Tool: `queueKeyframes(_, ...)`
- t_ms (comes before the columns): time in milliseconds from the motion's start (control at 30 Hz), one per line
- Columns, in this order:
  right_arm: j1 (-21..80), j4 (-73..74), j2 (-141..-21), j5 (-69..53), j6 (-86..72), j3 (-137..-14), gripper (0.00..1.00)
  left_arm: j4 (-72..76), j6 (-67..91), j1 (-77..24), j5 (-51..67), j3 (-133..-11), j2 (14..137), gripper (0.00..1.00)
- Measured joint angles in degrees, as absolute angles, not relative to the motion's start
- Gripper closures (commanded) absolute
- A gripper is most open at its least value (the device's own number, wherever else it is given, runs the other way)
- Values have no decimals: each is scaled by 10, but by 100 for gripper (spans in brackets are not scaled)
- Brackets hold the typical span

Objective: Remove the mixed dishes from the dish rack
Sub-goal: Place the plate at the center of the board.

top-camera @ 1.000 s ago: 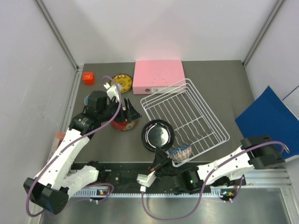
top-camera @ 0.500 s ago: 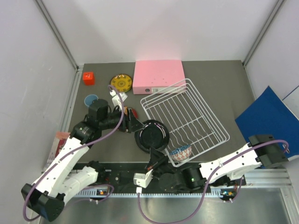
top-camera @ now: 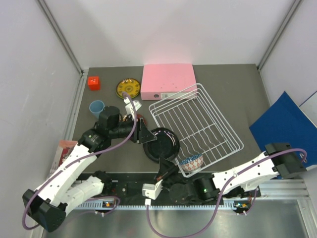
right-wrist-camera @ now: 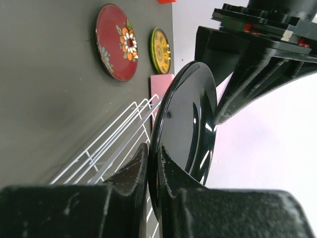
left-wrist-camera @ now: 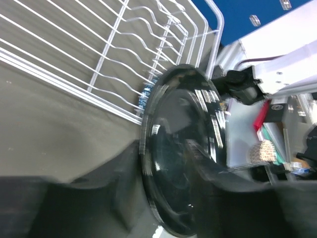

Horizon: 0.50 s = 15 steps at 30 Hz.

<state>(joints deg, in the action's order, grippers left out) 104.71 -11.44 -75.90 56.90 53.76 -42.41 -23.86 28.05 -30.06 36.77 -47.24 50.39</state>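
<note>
Left jaws have swung right onto the black plate (top-camera: 161,145) at frame centre, beside the dish rack (top-camera: 198,124), straddling its rim half-open; right jaws clamp it. Handover likely.

Glossy black plate (top-camera: 162,146); red plate (right-wrist-camera: 117,42), black-rimmed, orange-and-white flowers. At eleven o'clock, yellow plate (top-camera: 128,89), dark pattern. Light blue cup (top-camera: 96,107), red cube (top-camera: 93,83), pink box (top-camera: 167,81), white wire rack (top-camera: 198,119). Bowl (top-camera: 191,161): red-white outside, blue inside.
</note>
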Motion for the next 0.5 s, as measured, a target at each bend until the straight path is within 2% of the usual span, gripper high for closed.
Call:
queueKeyframes(33, 1047, -114, -758, 569, 538, -424, 100, -238, 280, -303, 364, -471, 505, 67)
queueKeyframes(200, 1047, -115, -753, 570, 539, -424, 100, -234, 277, -304, 349, -465, 512, 100)
queueKeyframes(300, 1047, -119, -752, 565, 547, -417, 100, -224, 299, -306, 347, -464, 516, 100)
queueKeyframes(333, 1047, -123, -752, 565, 550, -415, 97, -224, 302, -308, 343, -464, 517, 100)
queueKeyframes(367, 1047, -127, -752, 565, 552, -412, 86, -224, 305, -309, 340, -464, 517, 100)
queueKeyframes(400, 1047, -131, -752, 567, 554, -411, 58, -224, 306, -309, 336, -464, 516, 100)
queueKeyframes(467, 1047, -141, -752, 569, 556, -409, 32, -224, 309, -311, 331, -464, 513, 100)
queueKeyframes(500, 1047, -146, -752, 576, 559, -409, 13, -229, 301, -315, 319, -464, 509, 100)
